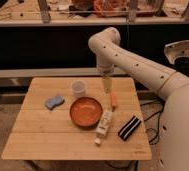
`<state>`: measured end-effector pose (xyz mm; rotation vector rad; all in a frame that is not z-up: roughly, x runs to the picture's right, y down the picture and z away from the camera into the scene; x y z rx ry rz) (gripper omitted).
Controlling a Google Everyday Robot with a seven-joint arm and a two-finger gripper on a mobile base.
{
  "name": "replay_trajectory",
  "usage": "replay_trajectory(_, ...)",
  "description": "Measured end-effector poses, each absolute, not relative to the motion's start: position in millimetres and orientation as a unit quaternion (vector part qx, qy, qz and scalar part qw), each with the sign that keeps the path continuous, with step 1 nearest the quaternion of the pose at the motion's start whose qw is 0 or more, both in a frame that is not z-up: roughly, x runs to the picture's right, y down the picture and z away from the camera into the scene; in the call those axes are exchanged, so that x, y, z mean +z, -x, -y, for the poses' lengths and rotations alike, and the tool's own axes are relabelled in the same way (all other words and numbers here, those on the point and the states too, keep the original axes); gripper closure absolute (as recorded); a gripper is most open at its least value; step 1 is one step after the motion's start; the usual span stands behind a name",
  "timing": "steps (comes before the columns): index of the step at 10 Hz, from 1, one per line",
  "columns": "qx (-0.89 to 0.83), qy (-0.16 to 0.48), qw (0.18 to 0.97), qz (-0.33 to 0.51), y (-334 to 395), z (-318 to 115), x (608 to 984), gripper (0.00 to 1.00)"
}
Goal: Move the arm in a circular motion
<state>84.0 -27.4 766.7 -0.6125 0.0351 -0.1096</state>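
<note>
— What fills most of the view?
— The arm point(138, 67): glossy white, built of thick rounded tubes dotted with small dark screws. It comes in from the right edge, climbs to a bulbous joint at upper centre, then turns straight down over the far side of the table.
— And the table?
— The table point(48, 137) is pale wood, square-cornered, with planks running side to side.
— What lies on it?
— Near the middle, a round, shallow orange bowl point(85, 111) with a smooth inside. Just right of it is a white bottle point(104, 125) on its side (narrow end toward the near edge), and right of that a black block point(129, 127) with pale stripes, lying aslant. Left of the bowl sits a soft-edged blue sponge point(54, 102). Behind the bowl stands a small clear cup point(78, 88), upright. A slim orange carrot point(113, 100) lies by the bowl's right rim.
— And the gripper?
— The gripper point(107, 84) is the beige, tapered tip, pointing down, above the tabletop, right of the cup and over the carrot's far end. How it is set, I cannot tell.
</note>
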Motion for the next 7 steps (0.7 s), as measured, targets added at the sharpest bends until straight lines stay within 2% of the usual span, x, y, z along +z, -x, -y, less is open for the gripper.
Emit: replay_trajectory(7, -0.019, 0.307, 0.951, -0.038, -153.2, 8.9, 749.2, 0.2)
